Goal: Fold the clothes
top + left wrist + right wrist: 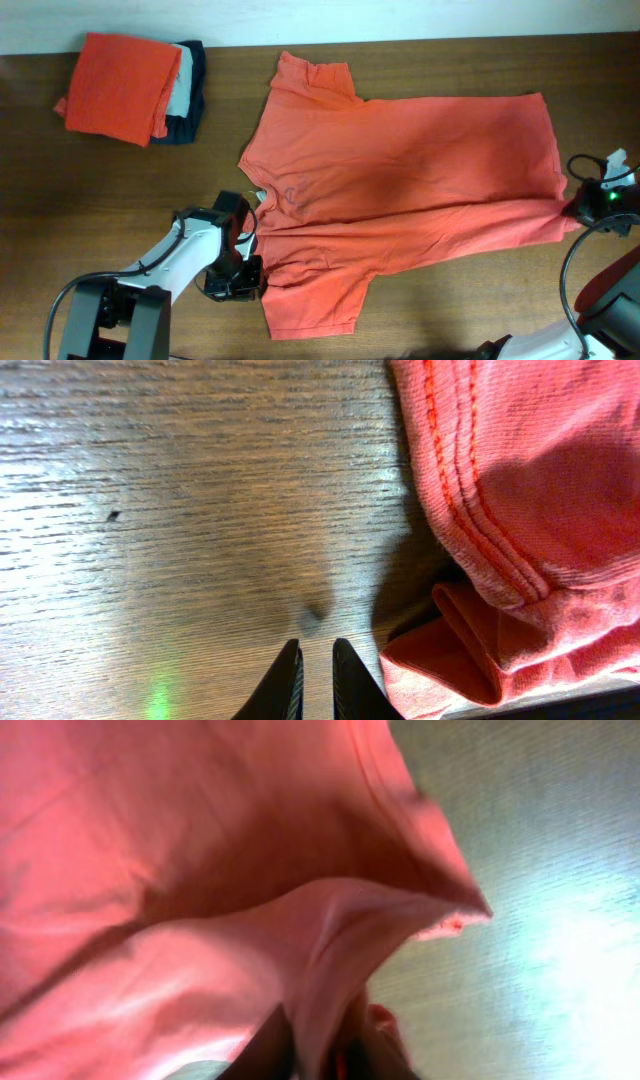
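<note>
Wood table, coral T-shirt spread flat mid-table: grasp step, fold not begun.
Right gripper opening at hem corner. Left gripper fingers nearly together, empty, just beside neck-end edge. Likely next: left must open and grab cloth.

Left arm: white-grey rounded links, dark joints.
Left hand: two glossy black tapered fingertips, pointed ends.
Left base: dark grey square blocks; thin black cable looped beside.
Right hand: black boxy housing, small green light, white clip on top.
Second black cable loop under it.
Right arm link: white, at frame bottom.
Right fingers: dark, blurred in wrist view.
</note>
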